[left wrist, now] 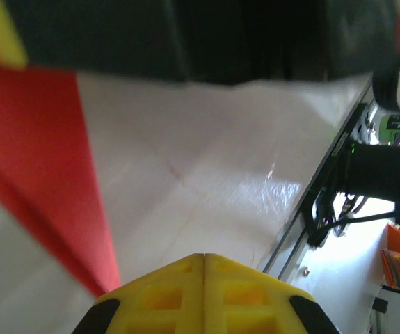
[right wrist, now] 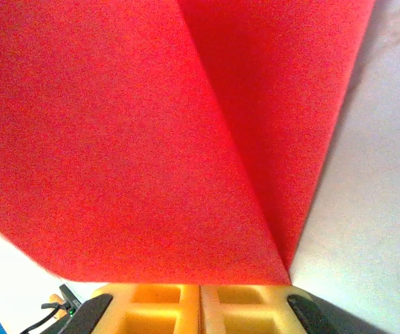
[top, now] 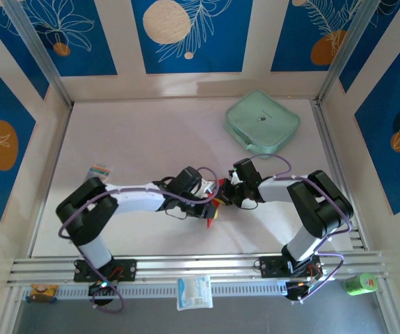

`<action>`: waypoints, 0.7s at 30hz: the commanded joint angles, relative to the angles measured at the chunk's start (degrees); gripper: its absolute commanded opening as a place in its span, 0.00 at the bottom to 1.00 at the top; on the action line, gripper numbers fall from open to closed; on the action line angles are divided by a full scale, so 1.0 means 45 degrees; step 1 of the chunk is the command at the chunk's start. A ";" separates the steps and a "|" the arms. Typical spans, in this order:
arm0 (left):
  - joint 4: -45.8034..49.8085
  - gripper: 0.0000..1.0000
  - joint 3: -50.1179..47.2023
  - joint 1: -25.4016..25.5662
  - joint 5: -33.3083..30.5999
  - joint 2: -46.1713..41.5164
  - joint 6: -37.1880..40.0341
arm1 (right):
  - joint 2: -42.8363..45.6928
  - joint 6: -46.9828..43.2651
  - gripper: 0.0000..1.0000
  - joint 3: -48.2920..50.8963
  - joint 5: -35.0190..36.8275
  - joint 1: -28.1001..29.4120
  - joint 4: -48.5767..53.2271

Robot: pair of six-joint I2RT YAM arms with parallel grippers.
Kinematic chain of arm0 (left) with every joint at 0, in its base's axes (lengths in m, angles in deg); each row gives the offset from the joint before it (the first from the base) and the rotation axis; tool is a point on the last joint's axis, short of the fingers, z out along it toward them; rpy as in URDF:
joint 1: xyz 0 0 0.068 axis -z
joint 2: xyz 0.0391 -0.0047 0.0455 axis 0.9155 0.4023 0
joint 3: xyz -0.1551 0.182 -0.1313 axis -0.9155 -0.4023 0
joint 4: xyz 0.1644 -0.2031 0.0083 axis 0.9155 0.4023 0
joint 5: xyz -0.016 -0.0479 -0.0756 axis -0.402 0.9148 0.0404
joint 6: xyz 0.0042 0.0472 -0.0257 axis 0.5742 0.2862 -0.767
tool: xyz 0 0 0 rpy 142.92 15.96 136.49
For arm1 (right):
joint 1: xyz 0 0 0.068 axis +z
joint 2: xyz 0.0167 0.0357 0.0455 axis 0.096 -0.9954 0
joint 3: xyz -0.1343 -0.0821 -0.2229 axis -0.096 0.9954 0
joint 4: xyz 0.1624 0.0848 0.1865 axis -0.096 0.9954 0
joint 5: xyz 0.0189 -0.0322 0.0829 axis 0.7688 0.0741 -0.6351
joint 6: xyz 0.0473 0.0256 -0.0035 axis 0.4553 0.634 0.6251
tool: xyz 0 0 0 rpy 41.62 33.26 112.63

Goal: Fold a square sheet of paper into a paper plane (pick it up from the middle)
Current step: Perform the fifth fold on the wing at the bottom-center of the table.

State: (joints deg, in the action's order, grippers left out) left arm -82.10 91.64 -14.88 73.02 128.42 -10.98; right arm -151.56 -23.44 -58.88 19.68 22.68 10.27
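Two robot arms are meeting at the centre of the pale worktop (top: 151, 139). The right fingers (right wrist: 158, 303) are clamping a creased red paper (right wrist: 151, 139); the left fingers (left wrist: 165, 296) are pressing together beside its tip.

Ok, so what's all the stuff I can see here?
paper: one, red, creased, near middle of the table
case: one, mint green, table's far right
striped thing: one, many colours, table's left
packet: one, white, in front of the rail
can: one, green, near right corner, off the table
left gripper: one, yellow tips, shut, beside the paper
right gripper: one, yellow tips, shut, at the paper's edge
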 commanded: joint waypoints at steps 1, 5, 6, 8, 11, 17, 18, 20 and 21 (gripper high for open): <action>-0.0027 0.06 0.0562 -0.0074 0.0609 0.0985 -0.0055 | -0.0581 0.0144 0.09 0.0235 0.1160 0.0123 0.1549; 0.1928 0.06 0.0747 0.0022 0.0207 0.1407 0.0901 | -0.0562 0.0126 0.09 0.0267 0.1199 0.0123 0.1574; 0.2116 0.06 0.0532 0.0043 0.0203 0.1374 0.1015 | -0.0562 0.0124 0.09 0.0273 0.1199 0.0123 0.1591; 0.2553 0.04 0.0081 0.0064 0.0005 0.1197 0.1154 | -0.0562 0.0124 0.09 0.0303 0.1206 0.0114 0.1592; 0.2339 0.04 -0.0831 0.0063 0.0282 0.0769 0.1116 | -0.0605 0.0105 0.09 0.0272 0.1180 0.0084 0.1551; 0.2440 0.03 -0.1532 0.0185 0.0488 -0.0227 0.1166 | -0.0607 0.0267 0.09 0.0278 0.1145 0.0104 0.1477; 0.2419 0.03 -0.1564 0.0180 0.0462 -0.0525 0.1163 | -0.0602 0.0311 0.09 0.0289 0.1123 0.0123 0.1456; 0.2443 0.03 -0.1520 0.0180 0.0401 -0.1094 0.1238 | -0.0587 0.0415 0.09 0.0276 0.1076 0.0143 0.1435; 0.2454 0.03 -0.1459 0.0180 0.0315 -0.1443 0.1242 | -0.0564 0.0463 0.09 0.0275 0.1038 0.0162 0.1417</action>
State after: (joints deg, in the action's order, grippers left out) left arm -73.33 84.95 -14.44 73.99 125.93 -6.65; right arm -151.56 -22.55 -58.88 19.70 23.22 10.22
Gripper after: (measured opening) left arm 0.064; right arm 0.088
